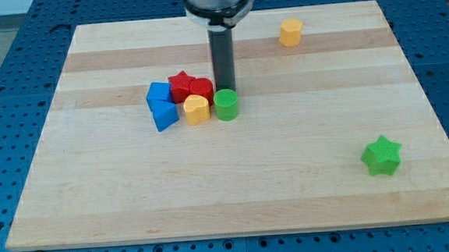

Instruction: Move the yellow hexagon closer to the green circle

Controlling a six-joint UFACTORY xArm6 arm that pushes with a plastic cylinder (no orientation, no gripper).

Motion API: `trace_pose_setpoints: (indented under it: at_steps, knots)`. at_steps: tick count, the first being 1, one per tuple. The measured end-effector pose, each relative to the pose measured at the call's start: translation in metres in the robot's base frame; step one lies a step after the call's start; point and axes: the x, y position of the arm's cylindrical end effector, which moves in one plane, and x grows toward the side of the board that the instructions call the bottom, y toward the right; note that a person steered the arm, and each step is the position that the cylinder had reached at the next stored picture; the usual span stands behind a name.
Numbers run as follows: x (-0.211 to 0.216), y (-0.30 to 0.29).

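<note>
My tip [225, 89] sits just behind the green circle [225, 105] near the middle of the frame (no fingers here, only a rod). The yellow hexagon [290, 32] is far off at the upper right of the wooden board [290, 177].

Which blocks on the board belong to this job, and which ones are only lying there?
For the job:
yellow hexagon
green circle
my tip, just behind the green circle

Only lying there:
yellow block beside the green circle
two red blocks
two blue blocks
green star
</note>
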Motion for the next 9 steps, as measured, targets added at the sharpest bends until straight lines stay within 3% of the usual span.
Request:
trace_pose_setpoints:
  at_steps: [2,4,5,7,9]
  knots:
    - [-0.082,0.083]
    - [-0.074,0.153]
    - [-0.096,0.196]
    - [-0.152,0.186]
    - [-0.142,0.138]
